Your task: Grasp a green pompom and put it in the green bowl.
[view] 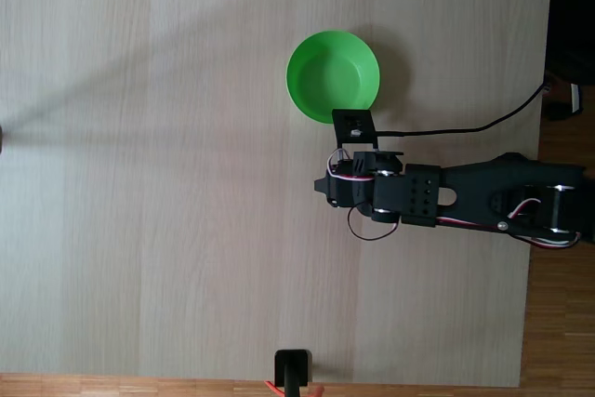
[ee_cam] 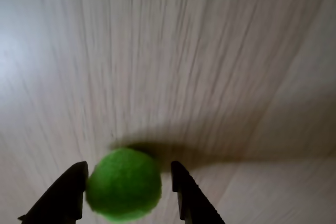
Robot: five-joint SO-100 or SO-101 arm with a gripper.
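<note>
In the wrist view the green pompom sits between the gripper's parted jaws, touching the left finger, a gap at the right. It seems held loosely at best. In the fixed view the green bowl lies just beyond the arm's head.

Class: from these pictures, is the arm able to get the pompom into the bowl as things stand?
Probably yes: the pompom sits between the end effector fingers, and the bowl lies open beside the arm, nothing between.

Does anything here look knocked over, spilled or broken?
Nothing stands out. The round green plastic bowl sits upright and empty on the pale wooden table, and the small fuzzy green pompom sits intact between the gripper's fingers.
</note>
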